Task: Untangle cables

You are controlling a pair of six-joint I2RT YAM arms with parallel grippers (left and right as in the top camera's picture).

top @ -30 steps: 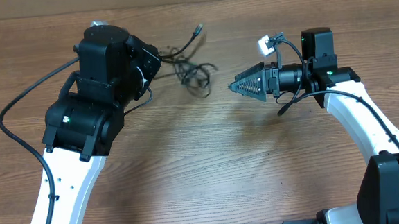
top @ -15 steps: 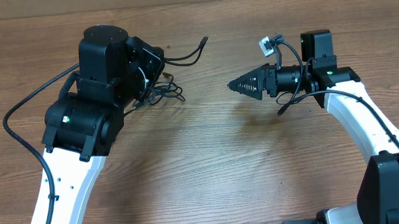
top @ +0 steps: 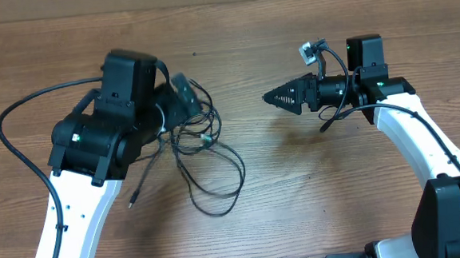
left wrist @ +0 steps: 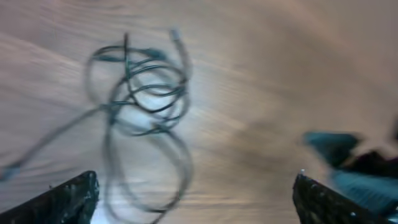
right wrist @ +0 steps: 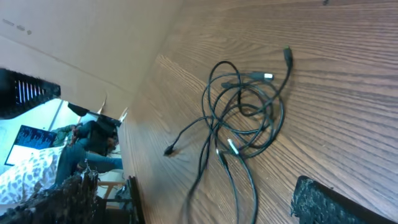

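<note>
Cables [top: 203, 143] lie on the bench [top: 322, 195], sprawled in a loose knot just in front of your left pincer [left wrist: 196, 199] and well apart from your right pincer [top: 274, 97]. The left pincer stands wide open with nothing between its fingers. That wrist view is smeared, so I can't swear no strand brushes a finger, but it looks clear. The right pincer is spread fully too, empty, hanging above the wood and aimed at the pile. Look at what you're dealing with: thin, black, floppy cord with next to no weight, so a tug on one strand will likely drag the whole bundle along instead of freeing it. The knot proper sits at the far side of the heap, several small loops crossing one another. Nearer the bench's front edge a big open loop [top: 218, 190] trails out, and a loose tail ending in a plug [top: 132, 202] lies on your left arm's side. I'd say that plug end is your best hold, something stiff for the fingers to bite, while the other pincer pins the knot.
</note>
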